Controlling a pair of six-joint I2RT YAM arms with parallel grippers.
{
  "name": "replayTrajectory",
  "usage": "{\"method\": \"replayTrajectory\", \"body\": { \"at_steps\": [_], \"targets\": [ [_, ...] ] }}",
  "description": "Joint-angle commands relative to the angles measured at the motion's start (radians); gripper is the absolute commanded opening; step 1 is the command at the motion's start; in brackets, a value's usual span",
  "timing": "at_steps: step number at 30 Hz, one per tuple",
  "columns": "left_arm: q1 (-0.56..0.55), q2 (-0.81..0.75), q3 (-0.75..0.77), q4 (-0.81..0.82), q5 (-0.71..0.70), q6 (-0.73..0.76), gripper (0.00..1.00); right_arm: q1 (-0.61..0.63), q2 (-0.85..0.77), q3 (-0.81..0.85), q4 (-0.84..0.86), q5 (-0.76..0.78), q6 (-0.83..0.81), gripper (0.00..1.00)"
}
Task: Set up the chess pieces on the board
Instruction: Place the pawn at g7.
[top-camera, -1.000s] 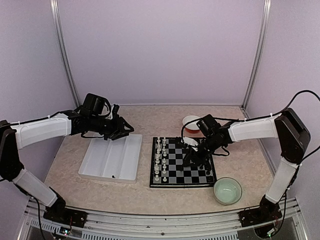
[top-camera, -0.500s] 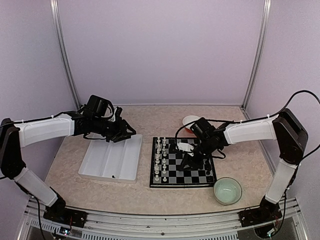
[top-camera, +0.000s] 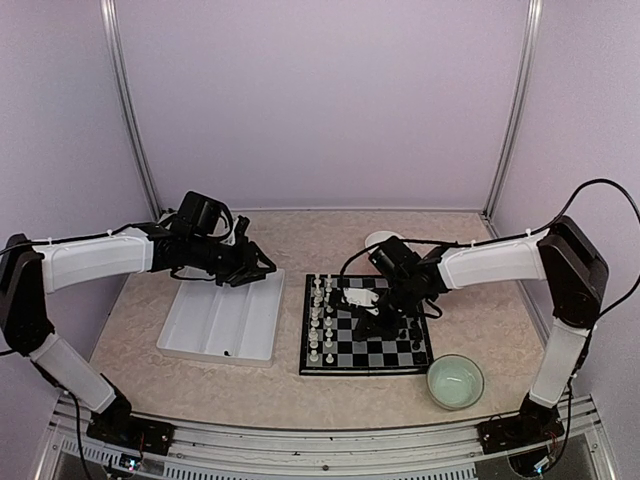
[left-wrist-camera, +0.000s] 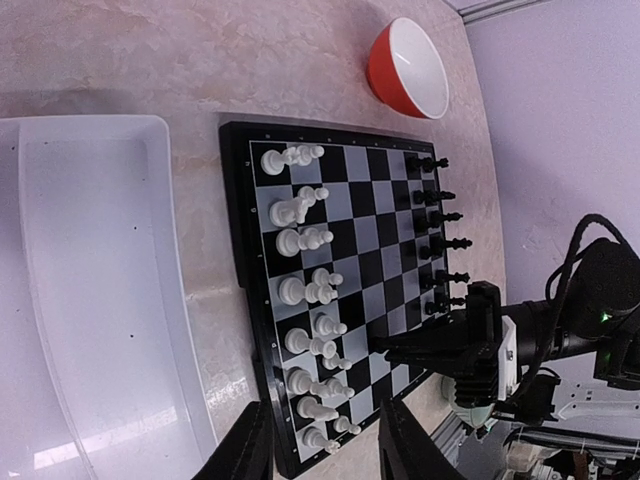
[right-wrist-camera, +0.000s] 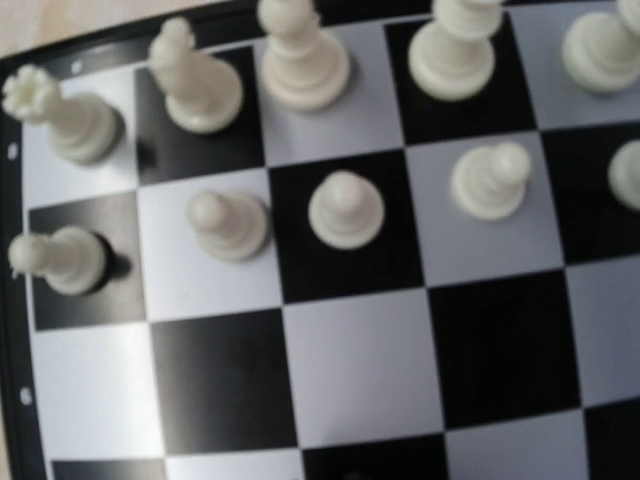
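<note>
The board (top-camera: 365, 325) sat flat, square to the table edge. The white pieces (top-camera: 320, 318) stood upright in two lines running near-to-far along its left side, and the black pieces (left-wrist-camera: 440, 230) did likewise along its right side. The right gripper (left-wrist-camera: 390, 348) hung low over the board's middle squares, pointing left toward the white lines with its jaws together; couldn't tell if anything was pinched. The left gripper (top-camera: 255, 268) hovered left of the board over the far edge of the tray (top-camera: 215, 325), fingers (left-wrist-camera: 245, 445) apart, nothing between.

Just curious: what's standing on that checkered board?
White pieces stand along one side of the board, black pieces along the opposite edge. The right arm covers some squares.
</note>
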Motion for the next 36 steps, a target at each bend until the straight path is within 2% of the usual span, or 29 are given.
{"method": "replayTrajectory", "body": {
  "at_steps": [1,7,12,16,22,36],
  "targets": [
    [-0.01,0.01,0.023,0.012,0.016,0.012,0.37,0.012,-0.005,0.024,-0.04,0.01,-0.007,0.0],
    [-0.013,0.01,0.031,0.01,0.019,0.011,0.37,-0.005,-0.143,-0.052,-0.074,0.049,-0.029,0.0],
    [-0.017,0.015,0.041,0.01,0.021,0.012,0.37,-0.054,-0.305,-0.164,-0.089,0.064,-0.05,0.0],
    [-0.02,0.028,0.048,0.013,0.023,0.012,0.37,-0.083,-0.374,-0.251,-0.089,0.087,-0.069,0.0],
    [-0.027,0.039,0.051,0.015,0.023,0.008,0.37,-0.096,-0.373,-0.31,-0.072,0.106,-0.066,0.0],
    [-0.031,0.034,0.045,0.002,0.02,0.009,0.37,-0.108,-0.33,-0.332,-0.019,0.157,-0.052,0.0]
  ]
}}
